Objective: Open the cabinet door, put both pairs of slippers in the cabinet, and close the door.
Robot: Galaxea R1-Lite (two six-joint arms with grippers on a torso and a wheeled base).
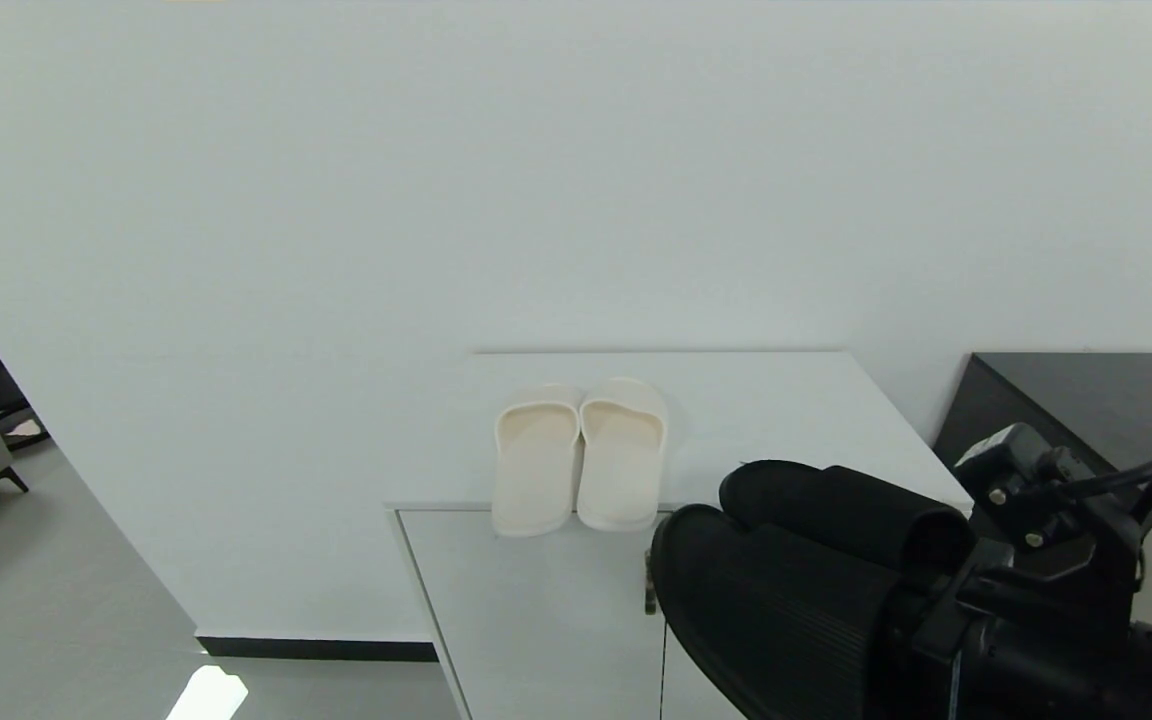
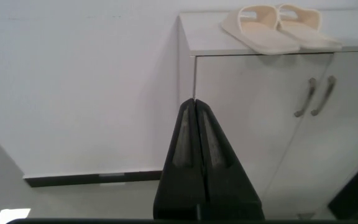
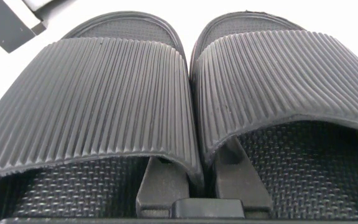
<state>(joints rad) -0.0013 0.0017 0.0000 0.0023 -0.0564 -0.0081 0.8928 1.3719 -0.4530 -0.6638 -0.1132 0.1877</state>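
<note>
Here's the pair of black ribbed rubber slippers (image 1: 816, 570) up in the air at the lower right of the head view, carried by the right gripper (image 3: 194, 183). Its two fingers (image 3: 160, 186) run in under the straps and pinch the slippers' inner walls together, so that tool is clamped on the pair, jaws only narrowly apart. The pair of cream smooth foam slippers (image 1: 579, 460) sits side by side at centre frame, on top of the white box-shaped cabinet (image 1: 786, 410), heels right at its front edge. Now the catch: the cabinet's two white doors (image 2: 247, 124) look flush and closed, their slim metal handles (image 2: 303, 98) side by side. So I'd call this the opening step, not yet done, with one pair already in hand. The left gripper (image 2: 194, 124) hangs low before the cabinet front, fingers pressed together, holding nothing. The next move likely asks it to part those fingers, take a handle and pull.
</note>
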